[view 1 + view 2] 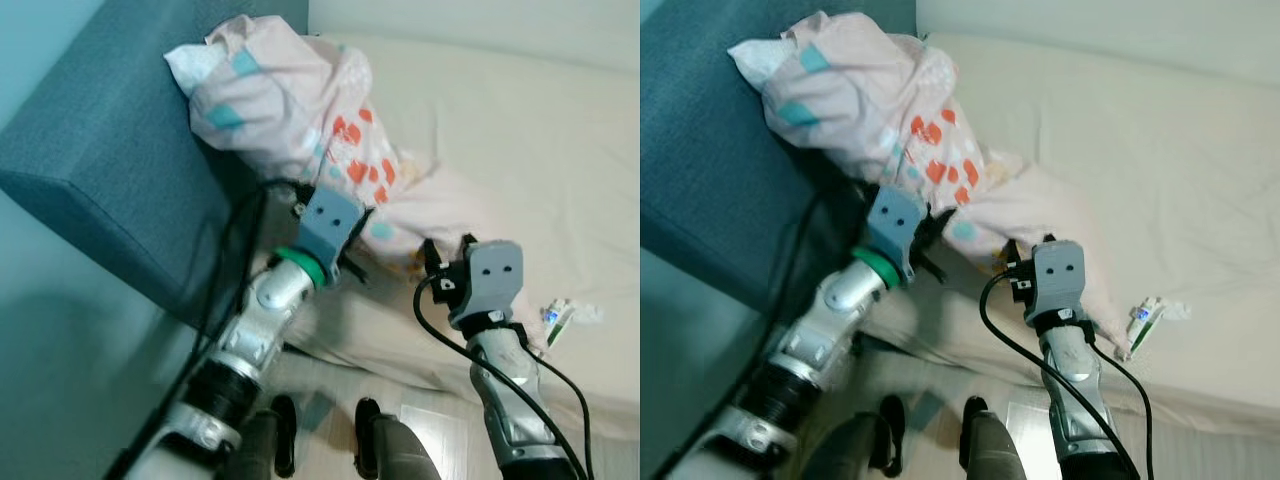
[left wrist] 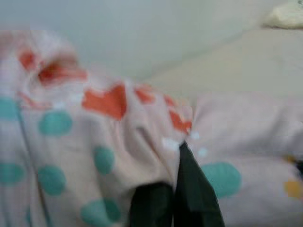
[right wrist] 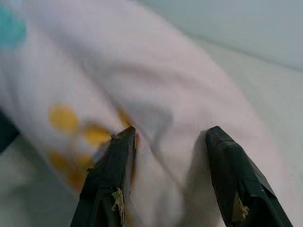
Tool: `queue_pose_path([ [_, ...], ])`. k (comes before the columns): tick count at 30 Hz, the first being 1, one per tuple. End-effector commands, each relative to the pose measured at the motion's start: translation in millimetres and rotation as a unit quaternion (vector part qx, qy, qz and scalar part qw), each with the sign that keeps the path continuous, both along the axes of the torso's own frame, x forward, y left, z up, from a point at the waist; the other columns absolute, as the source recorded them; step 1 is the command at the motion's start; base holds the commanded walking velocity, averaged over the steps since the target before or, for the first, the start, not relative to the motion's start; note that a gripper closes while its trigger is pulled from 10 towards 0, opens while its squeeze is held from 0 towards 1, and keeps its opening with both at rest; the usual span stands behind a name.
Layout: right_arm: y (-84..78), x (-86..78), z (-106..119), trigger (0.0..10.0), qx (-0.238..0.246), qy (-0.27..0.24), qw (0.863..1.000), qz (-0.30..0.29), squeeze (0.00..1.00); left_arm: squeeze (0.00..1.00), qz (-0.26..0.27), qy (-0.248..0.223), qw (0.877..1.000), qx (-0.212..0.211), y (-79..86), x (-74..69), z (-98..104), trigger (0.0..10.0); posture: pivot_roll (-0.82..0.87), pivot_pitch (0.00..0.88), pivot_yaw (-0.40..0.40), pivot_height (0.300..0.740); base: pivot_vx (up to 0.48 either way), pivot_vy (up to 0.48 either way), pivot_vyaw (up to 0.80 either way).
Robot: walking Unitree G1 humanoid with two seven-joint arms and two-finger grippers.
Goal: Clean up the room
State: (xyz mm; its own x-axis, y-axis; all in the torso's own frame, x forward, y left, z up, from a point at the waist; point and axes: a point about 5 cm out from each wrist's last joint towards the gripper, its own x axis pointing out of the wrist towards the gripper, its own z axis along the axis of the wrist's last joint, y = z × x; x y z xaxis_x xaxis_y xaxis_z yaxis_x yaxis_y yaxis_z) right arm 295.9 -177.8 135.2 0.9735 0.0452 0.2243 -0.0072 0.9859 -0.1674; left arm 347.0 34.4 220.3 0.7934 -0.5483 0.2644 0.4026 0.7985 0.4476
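Blanket point(image 1: 300, 110), pale pink with teal dots and orange hearts, is seen bunched on the bed point(image 1: 520, 150) against the teal headboard point(image 1: 110, 150), one end trailing toward the mattress edge. It is gripped by the left claw point(image 2: 173, 189), whose fingers are clenched on a fold, presumably so the cloth can be gathered and lifted. The right claw point(image 3: 168, 156) is held released, its two fingers spread over the pink cloth near the yellow spots, apparently positioned for a second hold so the blanket can be straightened. A small crumpled wrapper point(image 1: 557, 318) lies apart on the sheet.
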Motion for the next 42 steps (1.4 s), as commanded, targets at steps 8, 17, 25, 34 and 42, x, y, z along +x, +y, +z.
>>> queue_pose_path([
  [8,0.9,0.6,-11,10.0,-0.02,0.023,0.999,0.009,0.0,0.0,0.062,-0.123,0.987,0.081,16.1,23.5,49,0.0,-0.1,0.235,0.069,0.74,0.0,0.0,0.0],
  [17,-8.4,-2.7,-36,10.0,-0.148,0.078,0.985,-0.05,0.0,0.0,0.0,-0.256,0.96,0.113,-24.5,14.8,104,0.0,-0.11,0.237,0.075,0.74,0.0,0.0,0.0],
  [25,-1.3,0.0,-22,10.0,-0.114,0.036,0.992,-0.037,0.0,0.0,-0.009,-0.345,0.928,0.139,-40.2,10.3,141,0.0,-0.11,0.24,0.076,0.74,0.0,0.0,0.0],
  [34,46.9,13.4,4,10.0,-0.008,0.014,0.995,0.099,0.0,0.0,-0.029,-0.412,0.891,0.188,-53.1,4.2,177,0.0,-0.1,0.241,0.08,0.74,0.0,0.0,0.0],
  [42,118.4,34.9,63,10.0,0.095,-0.033,0.961,0.258,0.0,0.0,-0.045,-0.308,0.88,0.358,-51.1,26.8,150,0.0,-0.09,0.233,0.078,0.74,0.0,0.0,0.0],
])
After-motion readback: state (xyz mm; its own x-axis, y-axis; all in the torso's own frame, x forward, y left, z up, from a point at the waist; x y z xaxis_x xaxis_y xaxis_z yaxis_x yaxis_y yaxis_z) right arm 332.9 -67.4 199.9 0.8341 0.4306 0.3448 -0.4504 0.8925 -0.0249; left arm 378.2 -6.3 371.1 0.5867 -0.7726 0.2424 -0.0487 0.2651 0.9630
